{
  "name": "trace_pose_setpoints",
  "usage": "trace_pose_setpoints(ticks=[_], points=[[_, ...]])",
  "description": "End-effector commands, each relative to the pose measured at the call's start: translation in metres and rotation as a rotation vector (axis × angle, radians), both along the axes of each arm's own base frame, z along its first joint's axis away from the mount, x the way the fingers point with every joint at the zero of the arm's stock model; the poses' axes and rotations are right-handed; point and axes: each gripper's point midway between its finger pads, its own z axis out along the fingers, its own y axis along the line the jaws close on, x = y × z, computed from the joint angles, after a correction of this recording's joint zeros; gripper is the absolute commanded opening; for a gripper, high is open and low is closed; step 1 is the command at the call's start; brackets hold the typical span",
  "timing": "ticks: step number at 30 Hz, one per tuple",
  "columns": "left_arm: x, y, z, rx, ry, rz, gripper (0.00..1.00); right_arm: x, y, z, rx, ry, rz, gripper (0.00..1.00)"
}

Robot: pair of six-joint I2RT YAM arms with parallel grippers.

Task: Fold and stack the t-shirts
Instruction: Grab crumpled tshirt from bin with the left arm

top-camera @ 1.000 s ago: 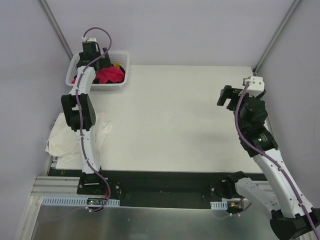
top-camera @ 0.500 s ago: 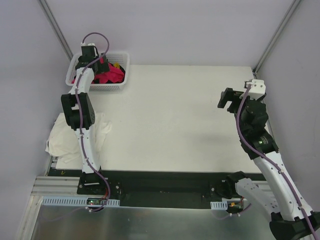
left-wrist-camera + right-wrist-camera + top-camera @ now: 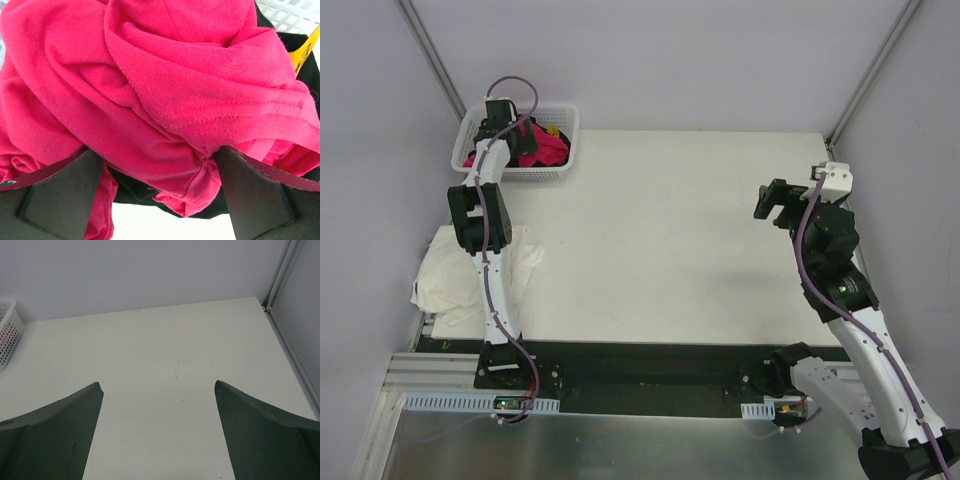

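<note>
One magenta shirt (image 3: 165, 75) bunched inside released left hand (image 3: 159, 150), right hand (image 3: 157, 384) released, basket (image 3: 545, 173) part-hidden

My left arm (image 3: 480, 215) reaches far forward from its base, forearm angled toward the far-left corner, wrist pitched steeply down. The left gripper (image 3: 518, 135) (image 3: 160, 165) points downward, and on its wrist feed I see both dark fingers (image 3: 60, 195) set wide apart. My right arm (image 3: 840, 290) is bent at the elbow, with the wrist raised and turned inward. The right gripper (image 3: 775, 205) (image 3: 157, 405) hangs high and faces forward, fingers (image 3: 55, 435) spread wide, jaws fully parted.
</note>
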Motion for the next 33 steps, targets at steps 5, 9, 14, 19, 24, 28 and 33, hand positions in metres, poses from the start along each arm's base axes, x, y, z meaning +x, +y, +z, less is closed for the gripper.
trace_pose_setpoints(ticks=[5,9,14,19,24,28,33], points=[[0.012,0.006,0.003,-0.035,-0.027,0.043,0.79,0.0,0.006,0.011,0.045,-0.038,0.033,0.96],[0.017,0.002,0.011,-0.064,-0.052,0.037,0.68,0.003,0.007,0.009,0.045,-0.028,0.031,0.97],[0.021,0.0,0.032,-0.07,-0.091,0.028,0.51,0.008,0.01,0.002,0.051,-0.008,0.037,0.98],[0.023,-0.001,0.056,-0.055,-0.131,0.006,0.29,0.014,0.017,-0.004,0.063,0.008,0.057,0.98],[0.022,0.004,0.079,-0.019,-0.163,0.011,0.0,0.02,0.022,-0.01,0.076,0.025,0.071,0.99],[0.023,0.005,0.1,-0.002,-0.195,0.007,0.0,0.024,0.026,-0.014,0.087,0.037,0.081,0.99],[0.021,0.007,0.132,0.002,-0.253,0.026,0.0,0.029,0.031,-0.021,0.1,0.056,0.094,0.99]])
